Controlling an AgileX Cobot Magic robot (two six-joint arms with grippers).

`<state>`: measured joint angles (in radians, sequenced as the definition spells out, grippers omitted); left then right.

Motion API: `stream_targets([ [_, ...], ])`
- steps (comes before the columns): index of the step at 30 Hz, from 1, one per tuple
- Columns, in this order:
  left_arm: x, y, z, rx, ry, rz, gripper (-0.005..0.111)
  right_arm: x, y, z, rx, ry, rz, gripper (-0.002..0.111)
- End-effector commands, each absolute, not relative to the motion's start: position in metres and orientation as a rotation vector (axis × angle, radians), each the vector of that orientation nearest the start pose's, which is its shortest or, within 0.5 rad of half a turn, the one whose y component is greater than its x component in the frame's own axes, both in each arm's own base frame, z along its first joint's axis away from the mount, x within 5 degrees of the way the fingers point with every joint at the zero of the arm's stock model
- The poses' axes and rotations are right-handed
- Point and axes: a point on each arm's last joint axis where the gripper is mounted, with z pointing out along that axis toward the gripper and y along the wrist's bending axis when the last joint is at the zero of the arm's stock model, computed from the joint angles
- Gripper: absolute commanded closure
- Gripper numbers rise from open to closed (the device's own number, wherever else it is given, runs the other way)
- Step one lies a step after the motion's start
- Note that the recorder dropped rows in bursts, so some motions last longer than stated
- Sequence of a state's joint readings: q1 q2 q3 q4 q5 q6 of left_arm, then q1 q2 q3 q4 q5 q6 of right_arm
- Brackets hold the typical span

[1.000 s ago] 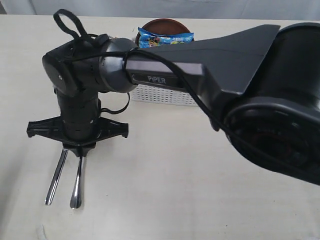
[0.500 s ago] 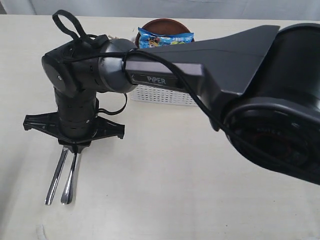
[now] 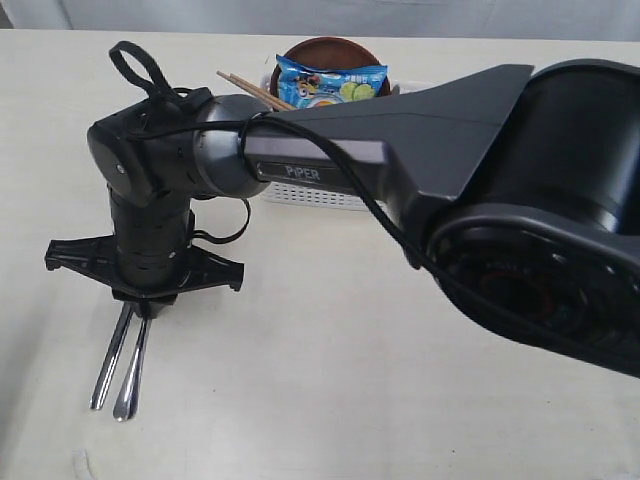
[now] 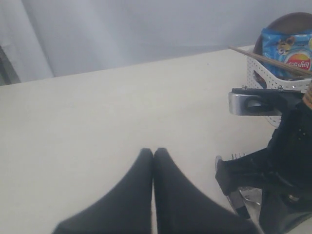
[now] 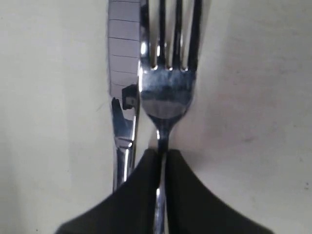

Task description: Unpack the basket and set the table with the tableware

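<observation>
The right claw [image 5: 162,156] pinches the fork [image 5: 165,97] by its neck, just below the tines, and holds it low over the table [image 3: 330,380], far to the left of the basket [image 3: 320,195]. The knife [image 5: 122,73] lies right beside the fork, and the two look to be touching or nearly so; I cannot tell which. That closeness is the main risk: if the fingers spread wide on release, the one on the knife's side may shove the blade askew, or the fork may roll onto it and spoil the setting. Whether the fork rests flat on the table is not clear either. If it is let go while hanging, the steel may bounce or pivot on its handle end and land crooked. If the arm lifts before the fingers have fully let go, it could drag the fork along. The left claw [image 4: 153,153] is pressed together on nothing and hovers over bare table close to the right arm, so a careless move by either arm could make them collide. The chopsticks [image 3: 255,90] jut out of the basket toward the right arm's link, beside the plate [image 3: 325,50] and chips packet [image 3: 330,80], and a swing back could catch them.
</observation>
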<state>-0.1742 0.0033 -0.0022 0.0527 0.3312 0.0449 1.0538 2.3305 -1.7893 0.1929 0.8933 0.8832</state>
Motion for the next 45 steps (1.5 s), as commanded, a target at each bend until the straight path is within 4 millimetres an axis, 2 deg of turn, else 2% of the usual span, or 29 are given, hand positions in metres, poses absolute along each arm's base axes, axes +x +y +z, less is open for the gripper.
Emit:
stream_targets([
  [1, 0.053, -0.008, 0.184, 0.227, 1.794, -0.041, 0.107, 0.226, 0.418, 0.116, -0.13, 3.144, 0.364, 0.109],
  [3, 0.053, -0.008, 0.184, 0.227, 1.794, -0.041, 0.107, 0.226, 0.418, 0.116, -0.142, 3.137, 0.356, 0.108],
  [5, 0.053, -0.008, 0.184, 0.227, 1.794, -0.041, 0.107, 0.227, 0.417, 0.117, -0.145, 3.133, 0.355, 0.102],
  [6, 0.053, -0.008, 0.184, 0.227, 1.794, -0.041, 0.107, 0.227, 0.417, 0.117, -0.145, 3.133, 0.355, 0.089],
  [8, 0.053, -0.008, 0.184, 0.227, 1.794, -0.041, 0.107, 0.227, 0.417, 0.117, -0.145, 3.133, 0.355, 0.07],
  [9, 0.053, -0.008, 0.184, 0.227, 1.794, -0.041, 0.107, 0.226, 0.417, 0.117, -0.146, 3.135, 0.352, 0.067],
  [14, 0.053, -0.008, 0.184, 0.227, 1.794, -0.041, 0.107, 0.232, 0.412, 0.126, -0.179, 3.101, 0.316, 0.067],
  [17, 0.053, -0.008, 0.184, 0.227, 1.794, -0.041, 0.107, 0.244, 0.4, 0.145, -0.191, 3.086, 0.293, 0.067],
  [26, 0.053, -0.008, 0.184, 0.227, 1.794, -0.041, 0.107, 0.289, 0.345, 0.24, -0.252, 2.906, 0.422, 0.067],
  [30, 0.053, -0.008, 0.184, 0.227, 1.794, -0.041, 0.107, 0.306, 0.315, 0.267, -0.271, 2.804, 0.314, 0.067],
  [34, 0.053, -0.008, 0.184, 0.227, 1.794, -0.041, 0.107, 0.316, 0.296, 0.272, -0.373, 2.741, 0.084, 0.067],
  [37, 0.053, -0.008, 0.184, 0.227, 1.794, -0.041, 0.107, 0.323, 0.28, 0.271, -0.371, 2.697, -0.203, 0.067],
  [39, 0.053, -0.008, 0.184, 0.227, 1.794, -0.041, 0.107, 0.332, 0.273, 0.271, -0.373, 2.617, -0.326, 0.067],
  [45, 0.053, -0.008, 0.184, 0.227, 1.794, -0.041, 0.107, 0.347, 0.258, 0.263, -0.238, 2.64, -0.345, 0.067],
])
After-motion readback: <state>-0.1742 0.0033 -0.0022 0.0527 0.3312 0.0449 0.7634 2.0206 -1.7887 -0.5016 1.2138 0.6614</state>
